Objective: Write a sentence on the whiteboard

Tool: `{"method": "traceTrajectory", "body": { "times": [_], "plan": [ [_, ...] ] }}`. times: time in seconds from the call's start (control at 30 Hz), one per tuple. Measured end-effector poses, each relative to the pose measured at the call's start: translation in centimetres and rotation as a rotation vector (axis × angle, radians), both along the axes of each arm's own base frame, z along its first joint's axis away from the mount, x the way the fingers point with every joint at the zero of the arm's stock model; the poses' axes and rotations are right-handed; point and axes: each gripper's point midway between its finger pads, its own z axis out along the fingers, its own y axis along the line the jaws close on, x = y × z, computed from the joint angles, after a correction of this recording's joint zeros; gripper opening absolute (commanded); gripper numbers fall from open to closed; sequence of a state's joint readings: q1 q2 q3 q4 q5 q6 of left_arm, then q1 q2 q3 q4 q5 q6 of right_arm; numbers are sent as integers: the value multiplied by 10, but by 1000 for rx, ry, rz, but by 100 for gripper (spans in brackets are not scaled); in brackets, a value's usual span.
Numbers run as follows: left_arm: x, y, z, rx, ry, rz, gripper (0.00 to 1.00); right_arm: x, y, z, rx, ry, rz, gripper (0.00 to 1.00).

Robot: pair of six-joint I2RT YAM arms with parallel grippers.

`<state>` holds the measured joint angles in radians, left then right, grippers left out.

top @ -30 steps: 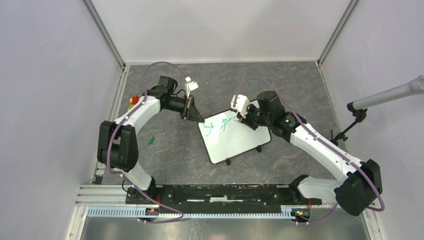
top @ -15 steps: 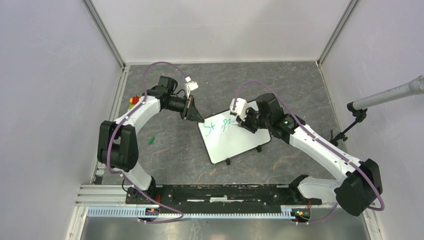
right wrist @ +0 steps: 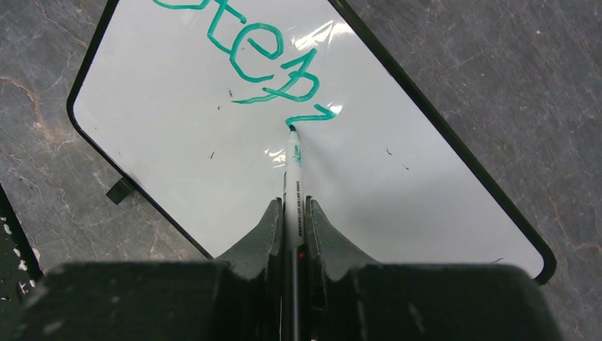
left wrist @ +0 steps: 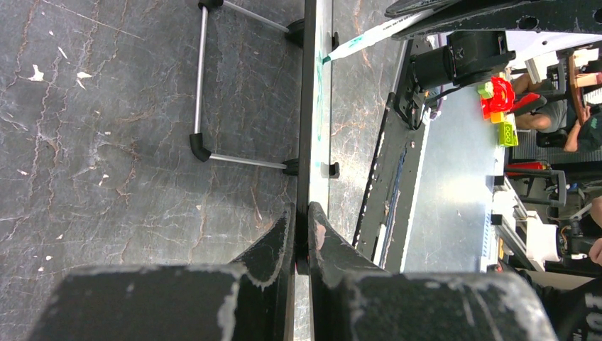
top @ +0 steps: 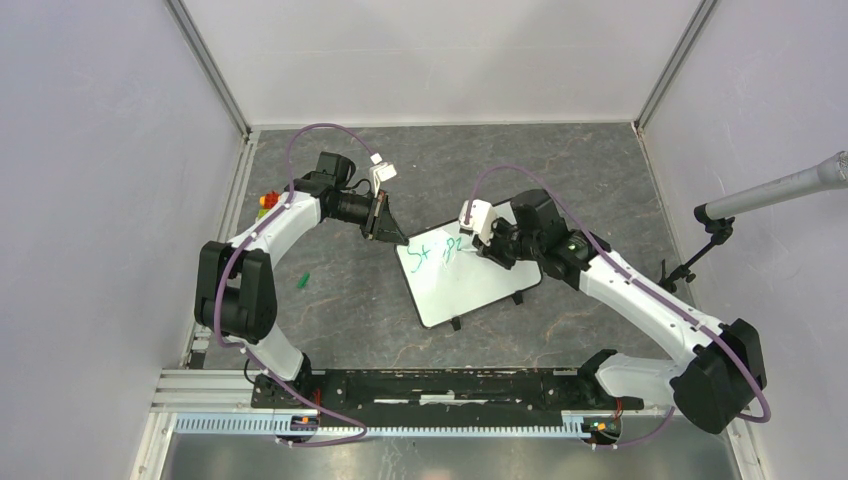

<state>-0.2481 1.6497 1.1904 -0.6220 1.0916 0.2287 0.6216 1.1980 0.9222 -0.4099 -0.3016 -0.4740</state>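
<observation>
Tabletop (top: 350,310): dark grey, stone-patterned, enclosed by plain pale panels on three sides.

Item 1, whiteboard (top: 470,285) (right wrist: 177,142): white face, thin black frame, rounded corners. Sits near the middle of the tabletop between the two arms, turned at an angle to the table edges. Seen edge-on from the left wrist as a thin dark strip (left wrist: 307,106), with a wire stand (left wrist: 202,78) on its underside. Two small black feet (top: 455,323) show along its near edge.

Item 2, sentence (top: 435,250) (right wrist: 263,50): green handwriting at the far end of the board. The letters read roughly "Step", with a short zigzag stroke to the right of the last one. The rest of the face is bare apart from a few small specks.

Item 3, marker (right wrist: 293,185) (left wrist: 362,44): white barrel, green tip touching the board at the end of the zigzag stroke.

Item 4, right fingers (right wrist: 267,231) (top: 492,245): closed tight on the marker barrel, poised over the far right part of the board.

Item 5, left fingers (left wrist: 282,245) (top: 392,232): pinched on the board's frame at its far left corner.

Item 6, small green object (top: 303,280): lies loose on the tabletop, well left of the board.

Item 7, red and yellow object (top: 268,200): at the left edge, too small to identify.

Item 8, grey pole on a black mount: at the right wall.
</observation>
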Motion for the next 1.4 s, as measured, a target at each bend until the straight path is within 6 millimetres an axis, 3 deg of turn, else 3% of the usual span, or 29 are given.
{"method": "traceTrajectory", "body": {
  "times": [0.47,1.1,1.4],
  "plan": [
    [0,0,1,-3,1,-1,2,12,3,30,23,-61,-18,0],
    [0,0,0,-1,1,-1,3,20,3,22,-4,-53,-39,0],
    [0,0,1,-2,1,-1,3,16,-1,34,13,-82,-44,0]
  ]
}}
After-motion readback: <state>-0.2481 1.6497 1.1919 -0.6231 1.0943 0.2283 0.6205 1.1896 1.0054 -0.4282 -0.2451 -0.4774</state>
